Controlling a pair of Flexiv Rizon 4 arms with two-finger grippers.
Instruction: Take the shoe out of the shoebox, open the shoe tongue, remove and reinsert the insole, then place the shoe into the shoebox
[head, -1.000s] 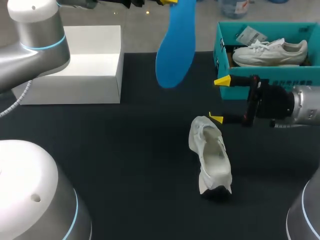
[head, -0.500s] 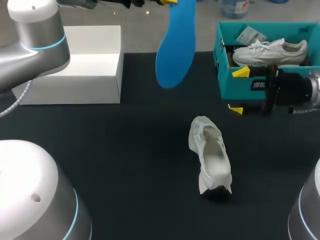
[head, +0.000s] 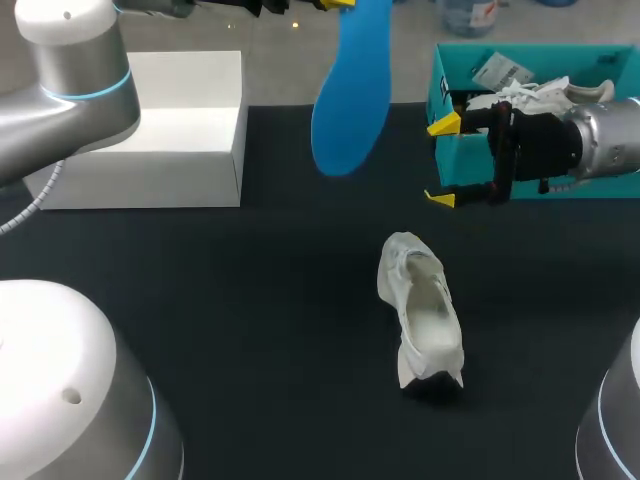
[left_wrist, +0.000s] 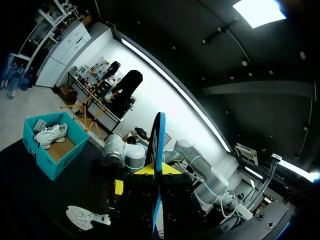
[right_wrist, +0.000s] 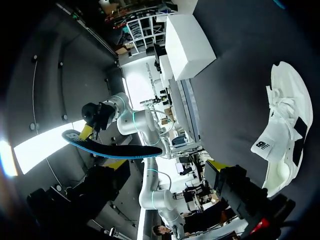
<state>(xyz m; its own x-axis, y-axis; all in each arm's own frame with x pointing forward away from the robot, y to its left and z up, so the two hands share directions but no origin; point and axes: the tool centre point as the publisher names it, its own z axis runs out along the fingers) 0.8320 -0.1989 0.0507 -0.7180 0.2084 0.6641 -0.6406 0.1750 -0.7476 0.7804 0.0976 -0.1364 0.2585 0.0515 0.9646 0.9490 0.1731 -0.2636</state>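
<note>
**Insole out of shoe, reinsertion pending**

The shoe (head: 420, 310) was found lying on the dark table (head: 250, 300), near the shoebox (head: 437, 80) but outside it, with its opening turned upward and looking wide. The blue insole (head: 350, 90) was held in the air above the far side of the table, well apart from the shoe. It was clamped edge-on between the fingers of the left gripper (left_wrist: 156, 172).

The right gripper (head: 440, 162) was positioned just in front of the shoebox wall with its jaws wide apart and nothing between them. A second white shoe (head: 545, 92) was seen inside the shoebox.

Removal of the shoe from the box, opening of the tongue and extraction of the insole were judged complete. Reinsertion of the insole and return of the shoe to the shoebox were judged outstanding.
</note>
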